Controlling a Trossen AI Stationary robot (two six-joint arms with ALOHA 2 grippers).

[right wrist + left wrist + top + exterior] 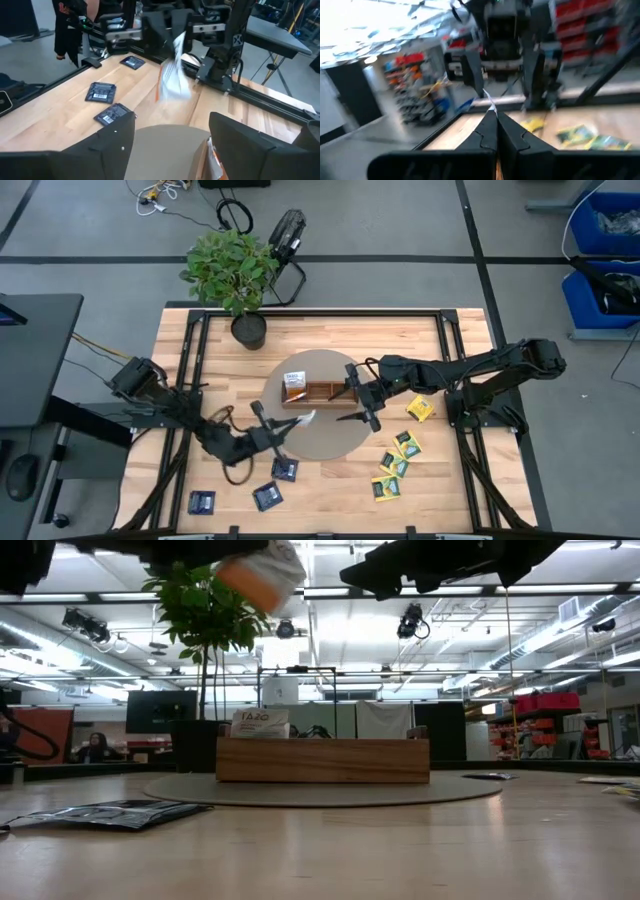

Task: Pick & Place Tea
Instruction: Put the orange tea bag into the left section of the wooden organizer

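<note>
1. Left gripper [292, 427] sits above the near-left edge of the round mat [330, 442], jaws clamped on a tea packet [304, 418] with white and orange faces, held off the tabletop [330, 495].
2. Same packet shows in the right wrist view [172, 70] hanging from the left gripper, and blurred at the top of the low view [262, 575].
3. Right gripper [360, 395] hovers above the mat beside the wooden tray [325, 392], jaws spread wide and empty.
4. One packet [295, 381] stands in the tray's left compartment.
5. Three dark blue packets [268, 496] lie on the tabletop near the front-left.
6. Yellow-green packets [395, 467] lie in a cluster on the right, one yellow packet [420, 409] just apart.
7. Potted plant [235, 275] stands at the far edge.
</note>
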